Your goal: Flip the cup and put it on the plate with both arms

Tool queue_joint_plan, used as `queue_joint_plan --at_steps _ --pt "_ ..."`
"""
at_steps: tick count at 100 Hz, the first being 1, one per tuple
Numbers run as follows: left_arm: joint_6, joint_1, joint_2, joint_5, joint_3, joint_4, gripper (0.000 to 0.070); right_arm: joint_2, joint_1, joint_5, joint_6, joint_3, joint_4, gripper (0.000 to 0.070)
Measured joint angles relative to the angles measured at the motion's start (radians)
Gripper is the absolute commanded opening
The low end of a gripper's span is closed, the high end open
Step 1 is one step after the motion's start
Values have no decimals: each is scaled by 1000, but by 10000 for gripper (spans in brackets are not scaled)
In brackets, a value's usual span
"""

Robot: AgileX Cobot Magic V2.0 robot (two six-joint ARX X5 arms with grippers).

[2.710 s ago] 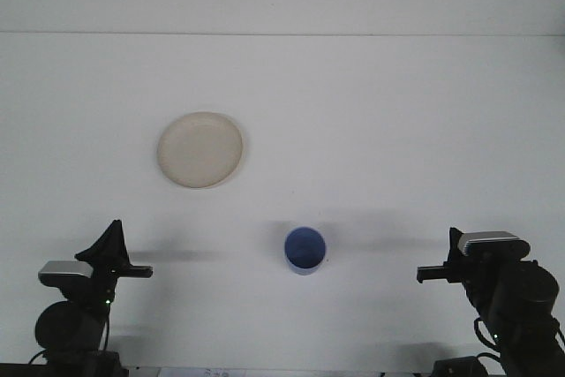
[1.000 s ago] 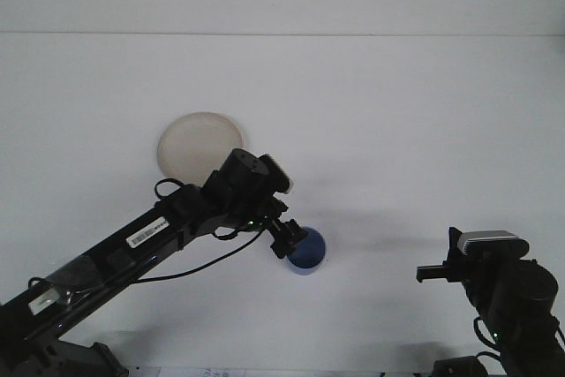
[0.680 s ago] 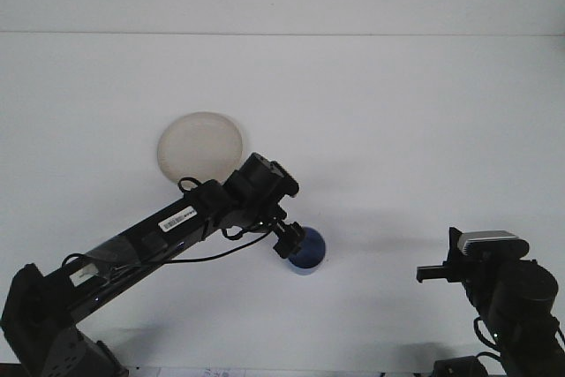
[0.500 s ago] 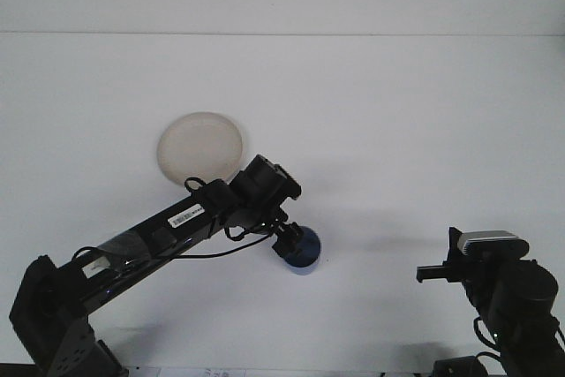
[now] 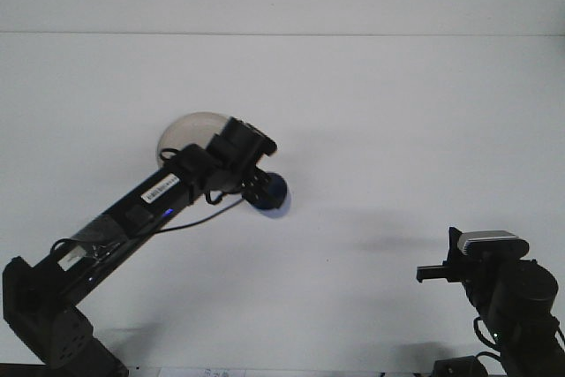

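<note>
1. The white table (image 5: 371, 130) fills the view, meeting a pale wall along its far edge.
2. A round cream plate (image 5: 184, 133) lies flat on the table, left of centre; part of it is hidden.
3. Right of the plate and nearer the camera, the surface carries only soft shadows.

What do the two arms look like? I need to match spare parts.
Both are black. The left arm has a white label strip, a looping black cable and a small blue light. The right arm has a silver-grey cap and a green light.
</note>
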State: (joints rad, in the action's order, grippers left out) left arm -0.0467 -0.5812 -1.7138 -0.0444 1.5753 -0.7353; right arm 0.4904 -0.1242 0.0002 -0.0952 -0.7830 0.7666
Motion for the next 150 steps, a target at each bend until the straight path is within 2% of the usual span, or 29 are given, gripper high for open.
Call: queue_joint_plan --at_steps 7,36,70,73,80,86,87,94,101,115,130,150 --pt "8 87 0 21 45 8 10 0 0 0 0 0 0 0" --pt "21 375 -37 28 59 71 10 0 0 0 0 0 0 0" --pt "34 426 -160 31 58 82 26 0 0 0 0 0 0 0" --pt "35 426 -164 31 58 85 44 0 0 0 0 0 0 0" --pt "36 426 -165 30 58 88 176 0 0 0 0 0 0 0" --pt "37 426 -166 31 58 92 323 0 0 0 0 0 1 0" --pt "37 426 -166 31 58 93 371 0 0 0 0 0 1 0" --pt "38 426 -166 31 58 92 576 0 0 0 0 0 1 0" --pt "41 426 -167 31 62 88 699 0 0 0 0 0 1 0" --pt "48 427 -171 31 118 74 700 0 0 0 0 0 2 0" --pt "87 434 -155 30 150 79 700 0 0 0 0 0 3 0" --pt "102 449 -37 30 124 57 700 0 0 0 0 0 3 0"
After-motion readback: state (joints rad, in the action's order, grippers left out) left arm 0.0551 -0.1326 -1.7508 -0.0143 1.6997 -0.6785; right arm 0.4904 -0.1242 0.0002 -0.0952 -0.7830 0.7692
